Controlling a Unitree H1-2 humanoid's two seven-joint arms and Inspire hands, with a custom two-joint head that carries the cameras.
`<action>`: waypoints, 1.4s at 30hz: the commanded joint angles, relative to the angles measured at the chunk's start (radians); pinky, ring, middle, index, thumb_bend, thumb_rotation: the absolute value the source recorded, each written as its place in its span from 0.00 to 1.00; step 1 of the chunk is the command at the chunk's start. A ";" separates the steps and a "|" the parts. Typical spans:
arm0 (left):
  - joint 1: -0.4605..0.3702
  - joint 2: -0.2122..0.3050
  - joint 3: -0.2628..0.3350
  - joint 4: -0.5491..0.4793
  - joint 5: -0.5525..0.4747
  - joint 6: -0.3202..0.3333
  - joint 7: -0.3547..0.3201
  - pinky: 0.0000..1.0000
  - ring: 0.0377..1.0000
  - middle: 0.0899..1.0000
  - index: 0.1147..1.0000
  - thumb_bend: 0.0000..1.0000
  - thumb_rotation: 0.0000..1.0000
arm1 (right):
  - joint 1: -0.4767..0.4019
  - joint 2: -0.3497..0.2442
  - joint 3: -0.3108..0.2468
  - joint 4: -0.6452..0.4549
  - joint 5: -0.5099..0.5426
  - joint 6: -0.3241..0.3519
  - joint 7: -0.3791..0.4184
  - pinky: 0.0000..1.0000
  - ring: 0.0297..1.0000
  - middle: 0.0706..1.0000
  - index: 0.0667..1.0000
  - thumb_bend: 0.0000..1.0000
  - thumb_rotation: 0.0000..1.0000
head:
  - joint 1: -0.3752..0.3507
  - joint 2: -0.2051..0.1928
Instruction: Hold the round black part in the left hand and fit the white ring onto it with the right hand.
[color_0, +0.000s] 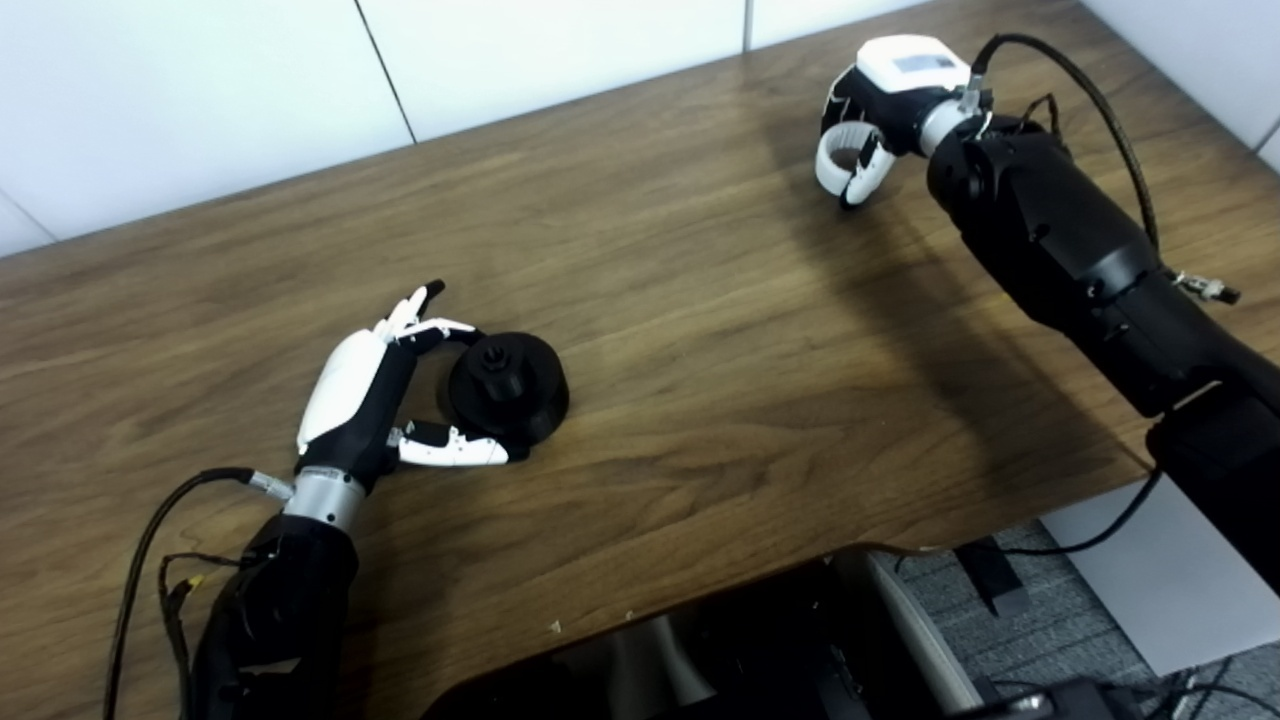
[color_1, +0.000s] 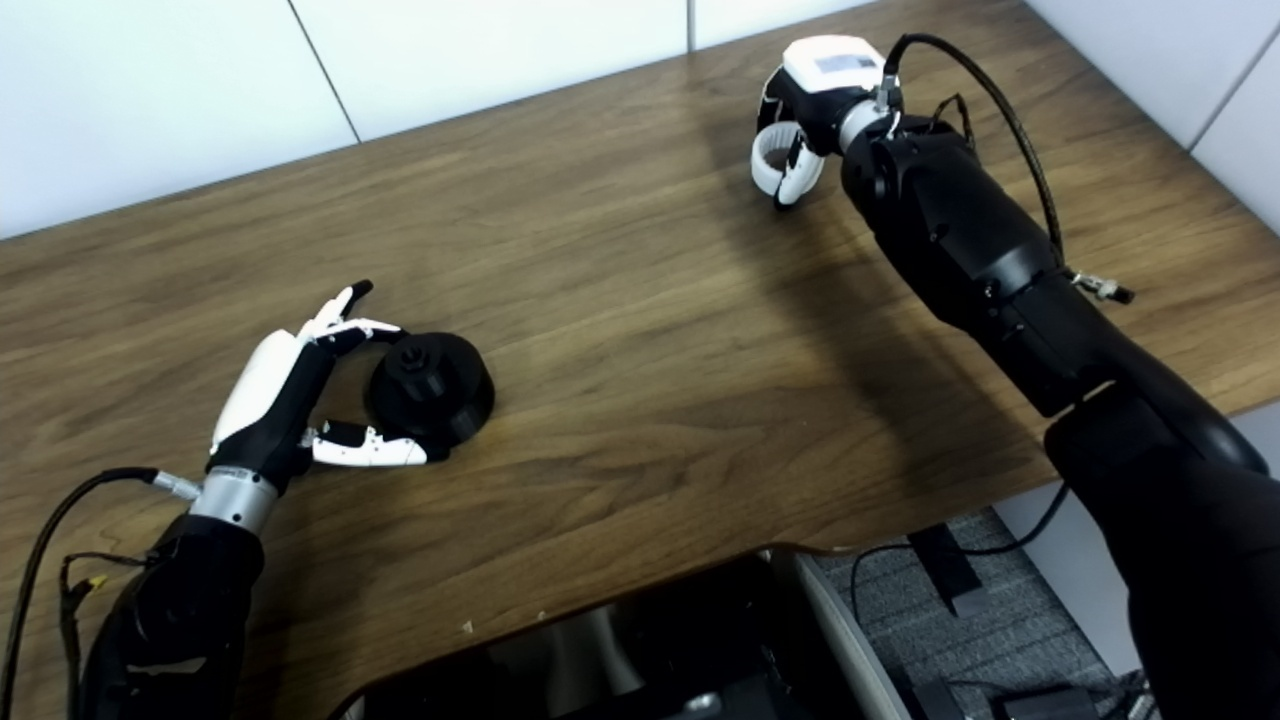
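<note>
The round black part (color_0: 510, 388) rests on the wooden table (color_0: 700, 330) at left of centre, a small hub sticking up from its top. My left hand (color_0: 365, 395) lies just left of it, closed on it, with the fingers curving past its far side and the thumb (color_0: 455, 450) at its near edge. Far off at the back right, my right hand (color_0: 880, 110) hovers above the table, shut on the white ring (color_0: 832, 165), which hangs below its curled fingers. The ring (color_1: 766, 160) is well apart from the black part (color_1: 432, 388).
White wall panels (color_0: 200, 100) run along the table's far edge. The table's front edge (color_0: 760, 555) is curved, with a dark seat-like shape (color_0: 700, 650) below it. Grey floor with cables (color_0: 1050, 620) shows at the lower right.
</note>
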 joint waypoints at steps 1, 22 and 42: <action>-0.040 0.008 0.005 -0.027 0.003 -0.006 0.007 1.00 1.00 1.00 0.57 1.00 0.32 | -0.033 -0.031 -0.017 -0.032 0.002 -0.027 -0.012 0.97 0.67 0.61 0.57 0.79 0.03 | 0.002 0.000; -0.046 0.001 0.005 -0.004 -0.001 -0.022 0.021 1.00 1.00 1.00 0.57 1.00 0.30 | -0.098 -0.079 -0.051 -0.194 -0.034 -0.041 0.050 1.00 0.68 0.60 0.46 0.52 0.13 | -0.001 -0.007; -0.047 0.002 0.003 -0.011 0.003 -0.020 0.017 1.00 1.00 1.00 0.57 1.00 0.30 | -0.071 -0.045 -0.071 -0.315 -0.058 -0.031 0.129 1.00 0.70 0.64 0.46 0.52 0.14 | 0.018 0.001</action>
